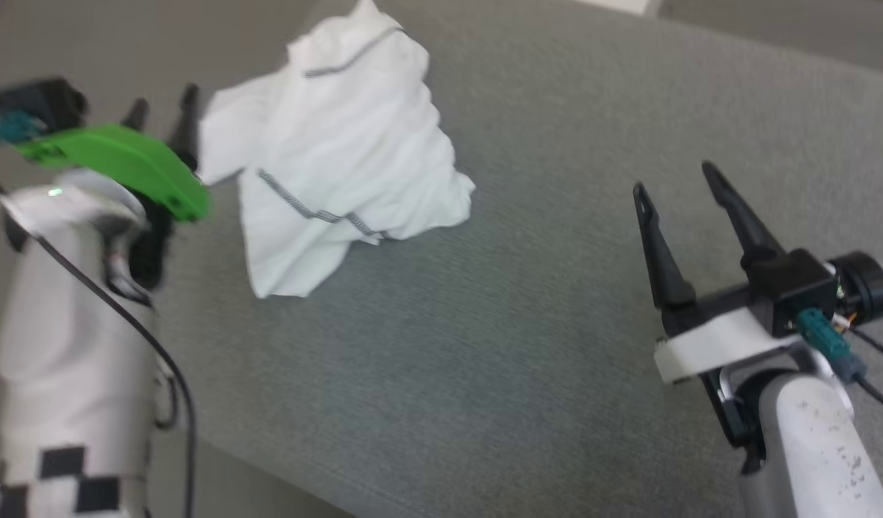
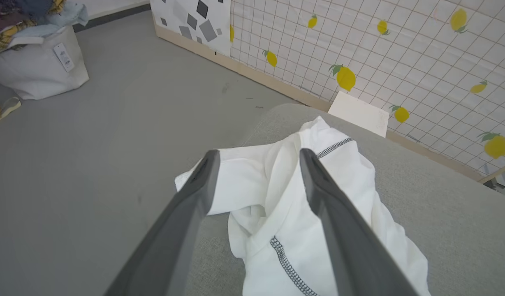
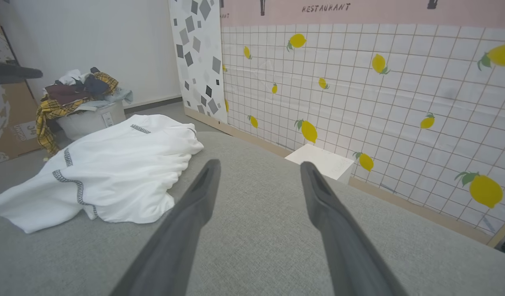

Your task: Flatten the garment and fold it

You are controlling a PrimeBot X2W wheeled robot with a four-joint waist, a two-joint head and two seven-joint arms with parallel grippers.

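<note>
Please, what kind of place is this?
Probably a staged test room, not a real home. A crumpled garment lies on a grey padded surface, a bin heaped with clothes stands on the floor, and the wall is a printed lemon-tile backdrop reading RESTAURANT.

The white garment (image 1: 341, 137) has grey-speckled stitching (image 1: 306, 209); the surface (image 1: 542, 345) is grey.

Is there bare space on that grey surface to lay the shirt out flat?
Yes. The grey padded surface lies bare between the crumpled garment and the open right gripper, and down to its near edge. It is crowded at the far left, where the open left gripper hangs close beside the garment.
</note>
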